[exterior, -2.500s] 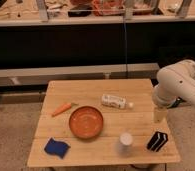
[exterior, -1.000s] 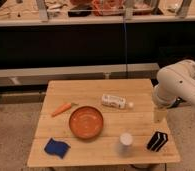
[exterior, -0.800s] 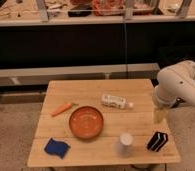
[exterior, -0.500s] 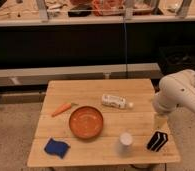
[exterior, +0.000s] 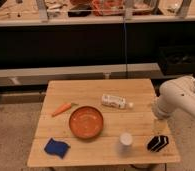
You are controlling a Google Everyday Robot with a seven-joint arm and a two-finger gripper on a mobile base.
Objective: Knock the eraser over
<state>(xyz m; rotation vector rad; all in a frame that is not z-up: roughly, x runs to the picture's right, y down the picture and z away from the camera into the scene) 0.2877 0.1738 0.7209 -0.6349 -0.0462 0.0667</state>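
Your eraser (exterior: 157, 143) stands near the front right corner of the bench (exterior: 98, 90), tilted on the wood, just right of the white cup (exterior: 125, 142) and apart from it. Your pincer (exterior: 160, 125) hangs below the white arm (exterior: 178, 100) at the bench's right edge, directly behind and above the eraser, close to it; whether they touch is unclear, and you cannot tell if the pincer is open or closed. Further left sit an orange bowl (exterior: 86, 121), a carrot (exterior: 62, 108), a white bottle (exterior: 114, 101) lying on its side, and a blue sponge (exterior: 57, 148).
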